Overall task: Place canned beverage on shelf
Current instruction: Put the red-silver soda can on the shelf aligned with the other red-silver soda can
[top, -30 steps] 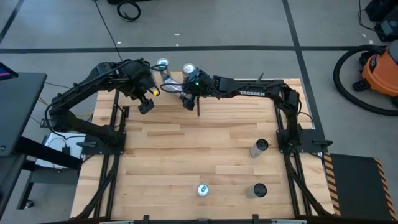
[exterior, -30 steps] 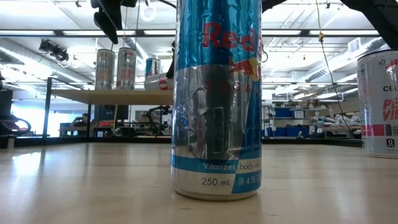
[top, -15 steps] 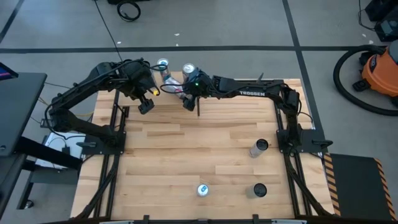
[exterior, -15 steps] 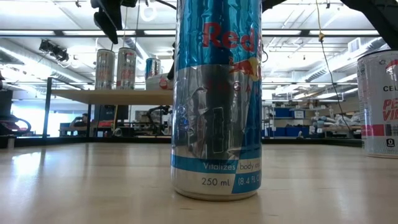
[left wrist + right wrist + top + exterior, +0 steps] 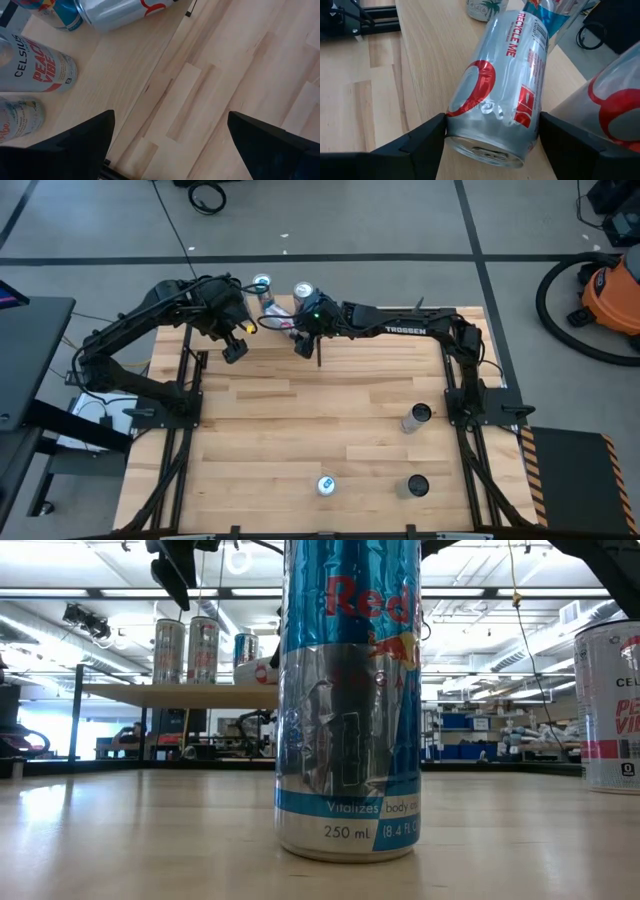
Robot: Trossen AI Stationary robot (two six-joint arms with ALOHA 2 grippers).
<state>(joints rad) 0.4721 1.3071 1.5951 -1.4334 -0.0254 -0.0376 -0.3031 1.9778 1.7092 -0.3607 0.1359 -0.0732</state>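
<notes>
Table: planked wooden tabletop [image 5: 320,410] that carried the two arms and three loose cans toward its near right.
Shelf: pale raised panel [image 5: 150,695] at the far edge of the table, left of centre; it already bore several cans.
Left arm: reached over the shelf's near left corner, and the left gripper [image 5: 170,120] hung above bare wood with its fingers spread wide and nothing between them.
Right arm: stretched from the right side across to the shelf, where the right gripper [image 5: 491,131] straddled the tipped can [image 5: 495,90] with a finger set against each flank.
Task's thing: the tipped can, silver with red markings, lay on its side on the shelf panel, close to the upright ones.
Done: two silver cans [image 5: 186,650] stood upright at the shelf's left end.
Left to do: judging by how things lay, the tipped can wanted standing up; a pale can [image 5: 418,416], a blue-and-silver can [image 5: 326,485] and a dark-topped can [image 5: 417,485] waited on the table.
</notes>
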